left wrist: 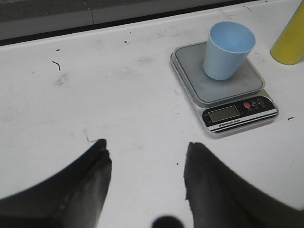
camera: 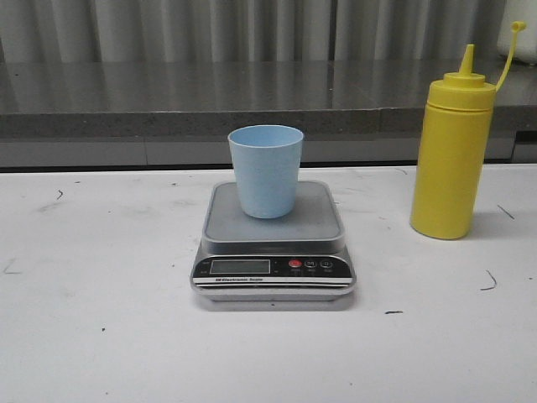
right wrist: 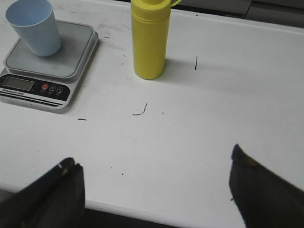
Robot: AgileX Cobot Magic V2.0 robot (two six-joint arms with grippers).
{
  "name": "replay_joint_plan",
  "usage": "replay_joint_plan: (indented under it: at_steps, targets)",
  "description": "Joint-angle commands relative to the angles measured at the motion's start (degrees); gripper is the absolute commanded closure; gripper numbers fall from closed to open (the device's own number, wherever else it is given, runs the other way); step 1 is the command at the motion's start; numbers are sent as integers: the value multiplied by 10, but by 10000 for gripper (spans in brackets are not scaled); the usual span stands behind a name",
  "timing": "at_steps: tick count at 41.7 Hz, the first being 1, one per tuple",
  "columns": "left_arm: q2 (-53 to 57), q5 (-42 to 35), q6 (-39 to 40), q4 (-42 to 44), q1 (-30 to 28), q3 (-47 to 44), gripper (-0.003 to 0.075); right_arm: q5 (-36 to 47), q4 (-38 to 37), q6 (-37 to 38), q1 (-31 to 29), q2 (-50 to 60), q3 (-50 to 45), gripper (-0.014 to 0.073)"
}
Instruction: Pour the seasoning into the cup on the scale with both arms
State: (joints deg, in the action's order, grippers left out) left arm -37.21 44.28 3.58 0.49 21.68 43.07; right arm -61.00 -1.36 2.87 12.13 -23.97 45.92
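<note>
A: Starting at the left, what shows?

B: The left black gripper (left wrist: 145, 183) hovers over the bare white tabletop (camera: 101, 336), its fingers spread apart with nothing between them.

A: And in the middle?

B: The flat silver digital kitchen scale (camera: 274, 243) sits on the tabletop. Its black front panel has an LCD display (camera: 239, 266), a red button (camera: 295, 264) and grey ones beside it. A white line of print runs under the display; from the left wrist it seems to read "Electronic Scale", though it is too small to be sure. The small light-blue plastic cup (camera: 266, 170) stands upright on the grey platform.

A: To the right?

B: The tall yellow plastic seasoning bottle (camera: 451, 155) stands upright on the tabletop, apart from the scale, its tethered cap (camera: 518, 27) off the pointed nozzle. No label is visible. The right black gripper (right wrist: 154, 183) is wide open, empty, well short of the bottle.
</note>
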Motion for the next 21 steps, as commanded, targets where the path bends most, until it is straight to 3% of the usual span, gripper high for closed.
replay_joint_plan:
  at_steps: [1, 7, 10, 16, 21]
  targets:
    - [1, -38, 4, -5, -1, 16, 498, 34, -1, 0, -1, -4, 18, 125]
    - [1, -38, 4, -5, -1, 16, 690, 31, -1, 0, -1, -4, 18, 424]
    - [1, -38, 4, -5, -1, 16, 739, 29, -1, 0, -1, -4, 18, 531]
    - [1, -38, 4, -5, -1, 16, 740, 29, -1, 0, -1, -4, 18, 652]
    - [1, -38, 4, -5, -1, 16, 740, 29, -1, 0, -1, -4, 18, 662]
